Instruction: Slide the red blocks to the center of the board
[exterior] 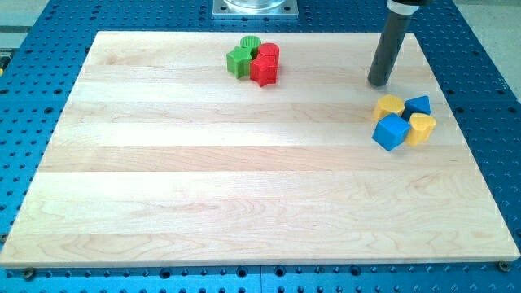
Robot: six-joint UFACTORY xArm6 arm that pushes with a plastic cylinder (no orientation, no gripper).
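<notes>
**Red blocks not yet moved to centre**

Nothing of the task looks done. The red star (pixel 263 72) and red cylinder (pixel 269 54) sit together near the view's top edge of the board (pixel 203 187), pressed against the green star (pixel 238 61) and green cylinder (pixel 250 43). The centre holds no block.

My tip (pixel 378 82) rests on the board well to the view's right of the reds, touching nothing and pushing nothing. It stands just above the cluster of yellow and blue blocks (pixel 403 120).
</notes>
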